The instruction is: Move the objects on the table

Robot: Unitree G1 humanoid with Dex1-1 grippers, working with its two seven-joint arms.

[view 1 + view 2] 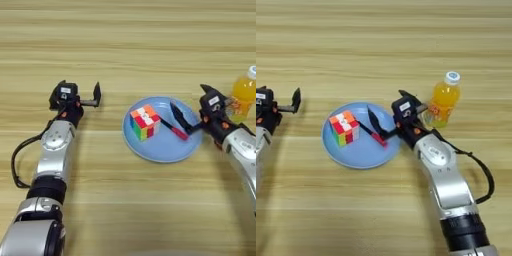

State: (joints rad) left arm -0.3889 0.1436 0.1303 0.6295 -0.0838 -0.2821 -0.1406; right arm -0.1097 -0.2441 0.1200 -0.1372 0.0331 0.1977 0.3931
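On blue plate (165, 145): puzzle cube (145, 121), red-tipped pen (174, 129). Right tool (192, 111) spread wide over plate's right rim beside pen. Juice bottle (443, 105) just right; label unreadable. Left tool (80, 92) open, empty, above counter (130, 45).

Silver arms, black cables, black end effectors.

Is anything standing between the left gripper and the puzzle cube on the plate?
Nothing visible does. The left gripper hovers over bare table left of the light-blue plate, and only open wood and the plate's rim separate it from the puzzle cube.
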